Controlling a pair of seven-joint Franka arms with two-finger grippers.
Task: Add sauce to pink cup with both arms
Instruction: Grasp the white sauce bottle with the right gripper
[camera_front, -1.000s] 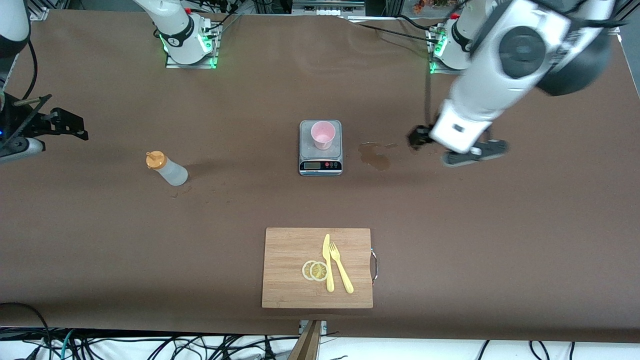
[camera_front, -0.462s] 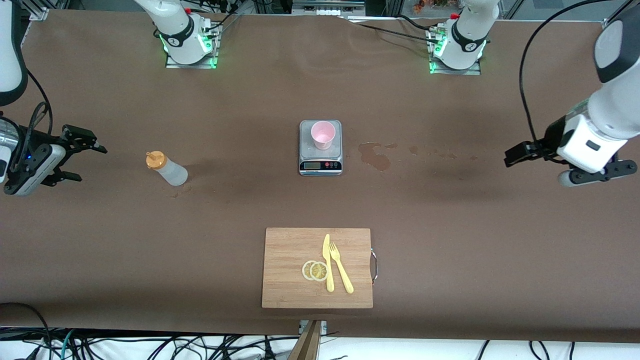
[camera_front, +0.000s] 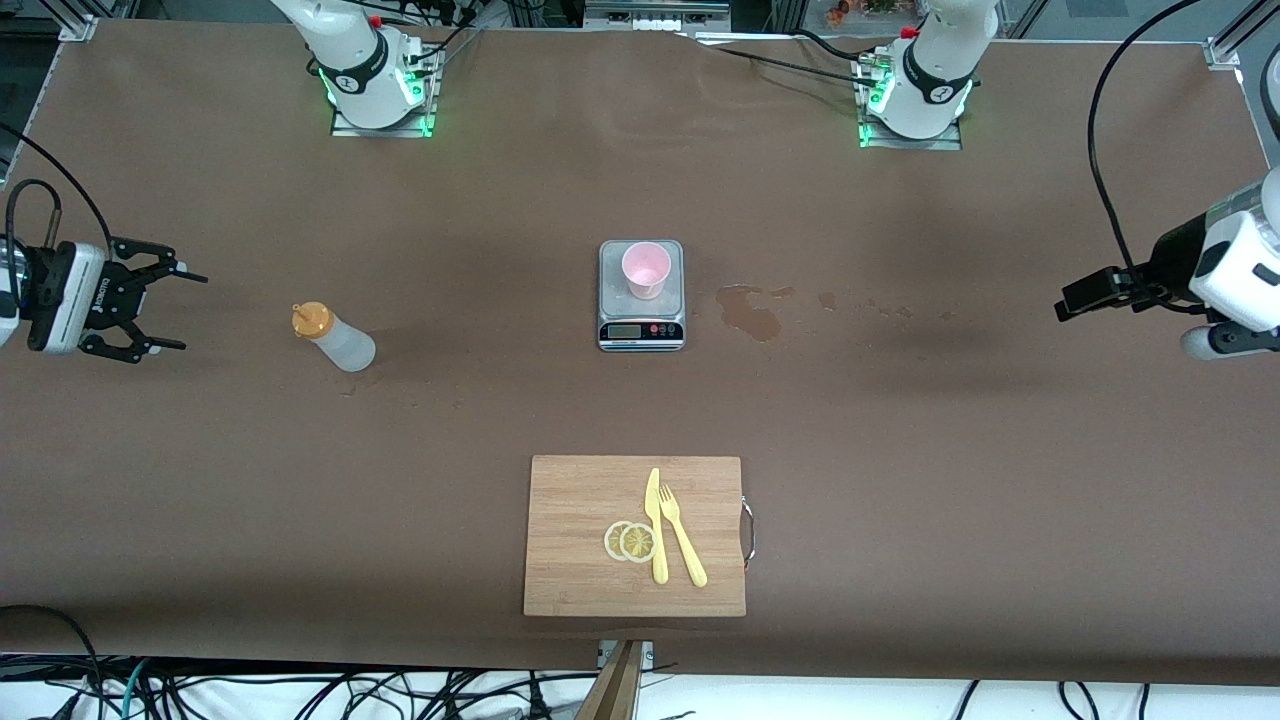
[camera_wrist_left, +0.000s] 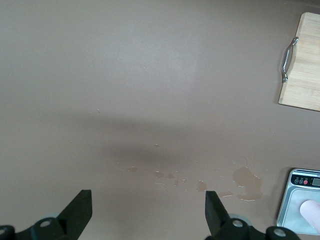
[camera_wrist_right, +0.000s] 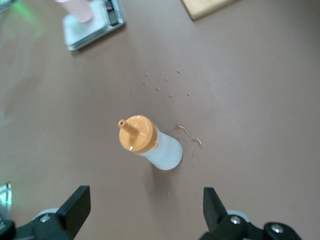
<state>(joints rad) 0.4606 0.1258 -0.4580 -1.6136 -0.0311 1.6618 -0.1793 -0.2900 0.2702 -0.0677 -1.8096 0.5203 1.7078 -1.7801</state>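
The sauce bottle (camera_front: 335, 340), whitish with an orange nozzle cap, stands upright on the table toward the right arm's end. It also shows in the right wrist view (camera_wrist_right: 155, 147). The pink cup (camera_front: 646, 270) stands on the grey scale (camera_front: 640, 322) at the table's middle. My right gripper (camera_front: 180, 312) is open and empty, well above the table beside the bottle, apart from it; its wrist view (camera_wrist_right: 145, 202) shows the bottle ahead of the fingers. My left gripper (camera_front: 1075, 300) is open and empty (camera_wrist_left: 147, 205) over the left arm's end of the table.
A wet spill (camera_front: 750, 312) lies beside the scale toward the left arm's end. A wooden cutting board (camera_front: 580, 540) with lemon slices (camera_front: 630, 541), a yellow knife and a yellow fork lies nearer the front camera than the scale.
My left arm has swung from beside the spill out to the left arm's end of the table. My right gripper has come lower and turned toward the bottle. Bottle and cup have not moved.
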